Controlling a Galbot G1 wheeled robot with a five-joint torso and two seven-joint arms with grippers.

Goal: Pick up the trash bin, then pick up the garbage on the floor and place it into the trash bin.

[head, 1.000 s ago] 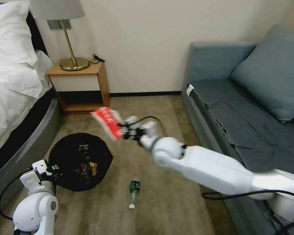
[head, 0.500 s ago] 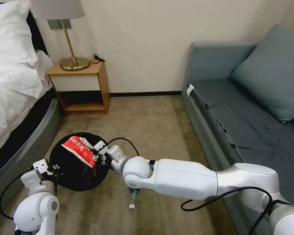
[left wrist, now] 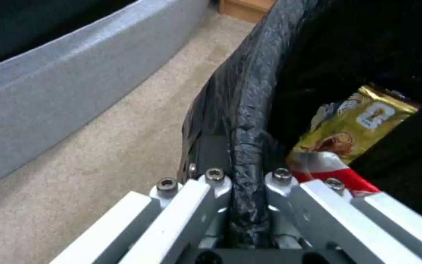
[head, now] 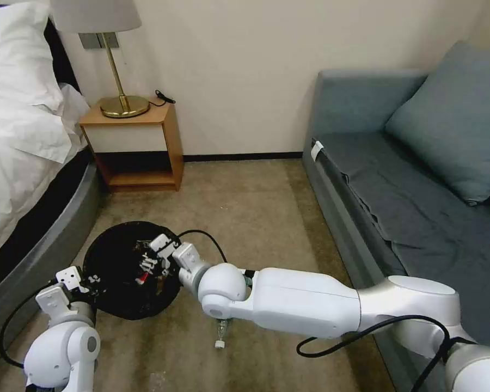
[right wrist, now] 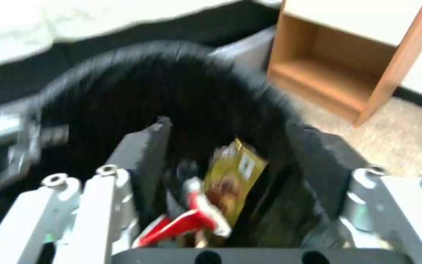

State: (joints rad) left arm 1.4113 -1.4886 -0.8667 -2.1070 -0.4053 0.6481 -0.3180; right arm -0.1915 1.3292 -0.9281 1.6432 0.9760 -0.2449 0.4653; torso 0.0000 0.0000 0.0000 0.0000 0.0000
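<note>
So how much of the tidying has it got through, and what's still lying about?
Done: the left gripper holds the trash bin by its rim, and the gold-brown wrapper and red-white wrapper lie inside. In hand: nothing; the right gripper hangs open over the bin. Left: the bottle on the carpet.
</note>
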